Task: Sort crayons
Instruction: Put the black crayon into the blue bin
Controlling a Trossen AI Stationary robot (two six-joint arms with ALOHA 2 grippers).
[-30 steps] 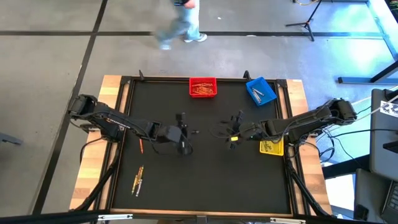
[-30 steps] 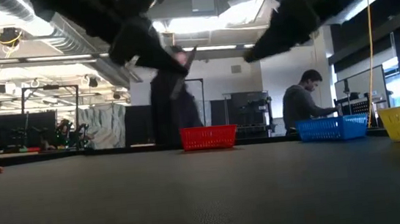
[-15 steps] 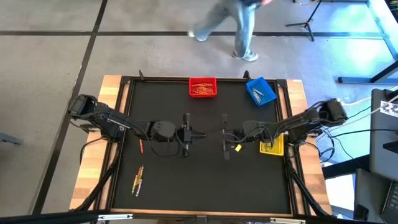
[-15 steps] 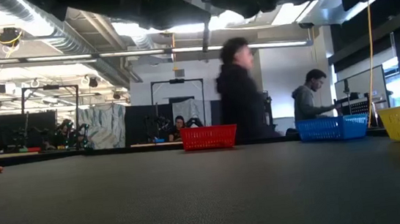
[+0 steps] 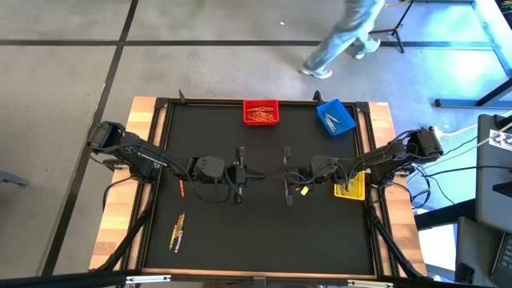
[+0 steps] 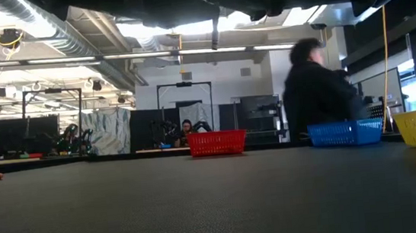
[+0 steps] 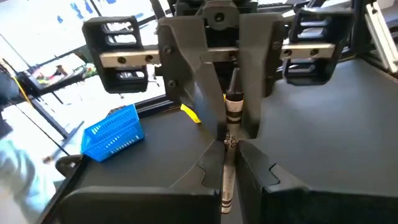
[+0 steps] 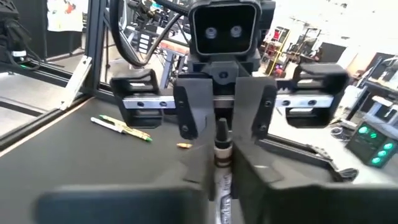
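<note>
A pale grey crayon (image 7: 225, 177) with dark bands hangs level high over the middle of the table, between my two grippers. They face each other. My left gripper (image 5: 242, 172) is shut on one end, my right gripper (image 5: 286, 178) on the other. Loose crayons lie flat at the table's left (image 5: 178, 229), (image 5: 182, 189). Orange crayons fill the red bin (image 5: 261, 112). My left gripper pinches the crayon's near end (image 7: 225, 163) between its two fingers, coming level from the table's left and lying along it. The crayon sticks out level, clear of the table. My right gripper closes its two fingers (image 7: 198, 93) on either side of the crayon's other end (image 7: 233, 106), coming level from the table's right and lying along it.
The red bin and a blue bin (image 5: 336, 117) stand at the far edge. A yellow bin (image 5: 350, 186) stands at the right, under my right arm. A person (image 5: 344, 36) walks past beyond the far edge, and another sits behind the blue bin (image 6: 345, 132).
Both grippers have swung up from a downward slant to level and now face each other. My right gripper has moved toward the table's left, closing in on the left gripper's crayon. The person has walked to the right.
</note>
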